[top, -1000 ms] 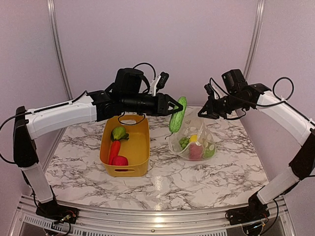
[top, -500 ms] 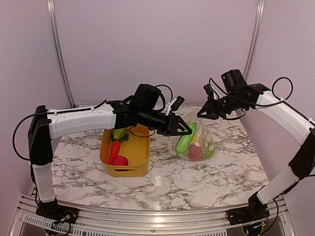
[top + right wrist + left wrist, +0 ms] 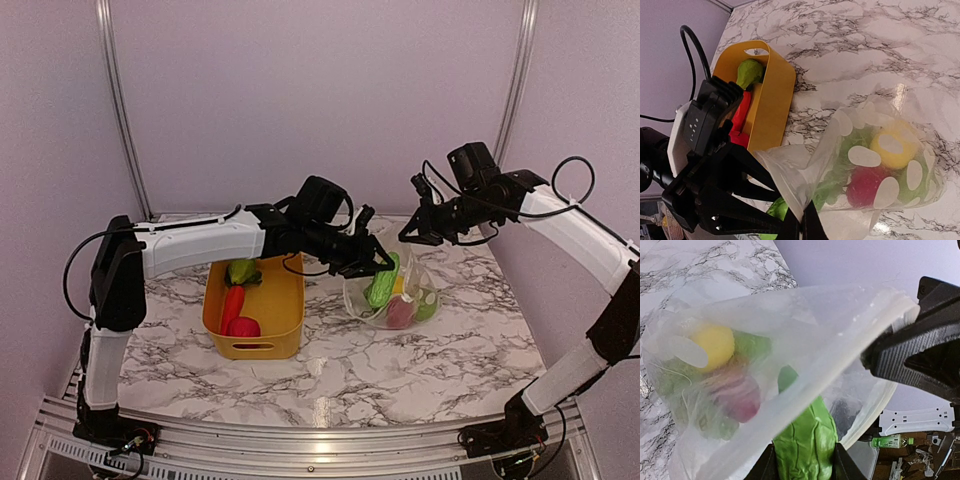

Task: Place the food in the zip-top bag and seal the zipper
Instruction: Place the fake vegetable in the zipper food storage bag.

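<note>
Far end of the cucumber (image 3: 805, 440) blurs behind the zip-top bag (image 3: 810, 325).

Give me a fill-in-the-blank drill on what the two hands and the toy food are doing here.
The left hand grips a green ____.
The right hand pinches the mouth edge of the clear dotted ____.
The carrot lies in the yellow ____.
The round yellow fruit inside the clear pouch is a ____.
Missing words: cucumber; zip-top bag; bin; lemon.
</note>
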`<state>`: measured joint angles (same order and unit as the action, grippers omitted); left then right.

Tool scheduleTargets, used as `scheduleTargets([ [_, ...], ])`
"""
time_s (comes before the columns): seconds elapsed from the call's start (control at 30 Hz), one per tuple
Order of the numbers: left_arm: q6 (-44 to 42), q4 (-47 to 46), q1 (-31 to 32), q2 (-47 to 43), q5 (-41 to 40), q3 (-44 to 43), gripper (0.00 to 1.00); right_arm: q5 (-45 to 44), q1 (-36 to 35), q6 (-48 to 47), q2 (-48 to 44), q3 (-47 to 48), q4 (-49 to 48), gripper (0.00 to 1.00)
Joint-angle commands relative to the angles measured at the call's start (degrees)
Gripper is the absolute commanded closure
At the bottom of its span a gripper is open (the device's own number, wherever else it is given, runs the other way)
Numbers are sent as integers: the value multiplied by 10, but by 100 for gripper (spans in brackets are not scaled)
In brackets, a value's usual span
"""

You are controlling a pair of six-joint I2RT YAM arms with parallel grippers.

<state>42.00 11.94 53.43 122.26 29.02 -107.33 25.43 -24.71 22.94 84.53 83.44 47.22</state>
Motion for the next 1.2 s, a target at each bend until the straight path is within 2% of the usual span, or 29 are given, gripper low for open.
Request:
scheduleTargets([
  [0.0,80,3,-9,43,-15,-42,79,14,-8,4,-4,17,-7,100],
  [0.33,242,-23,-12,78,-73,-85,75,35,-9,34,-16,-3,-38,100],
  [0.53,302,-7,2,79,-150,-94,74,41,-9,45,-17,-5,-49,100],
  [0.63,333,5,9,84,-175,-103,64,42,-9,47,-18,-9,-53,100],
  [0.7,354,10,11,92,-165,-109,54,41,-8,48,-18,-9,-55,100],
  [0.73,362,15,12,95,-155,-112,47,40,-8,48,-18,-9,-56,100],
  [0.77,366,21,12,97,-145,-115,42,40,-9,49,-17,-8,-56,100],
  [0.9,341,22,12,84,-134,-115,32,34,-9,47,-17,-6,-56,100],
  [1.17,245,31,11,38,-160,-134,31,24,-8,44,-10,-2,-58,100],
])
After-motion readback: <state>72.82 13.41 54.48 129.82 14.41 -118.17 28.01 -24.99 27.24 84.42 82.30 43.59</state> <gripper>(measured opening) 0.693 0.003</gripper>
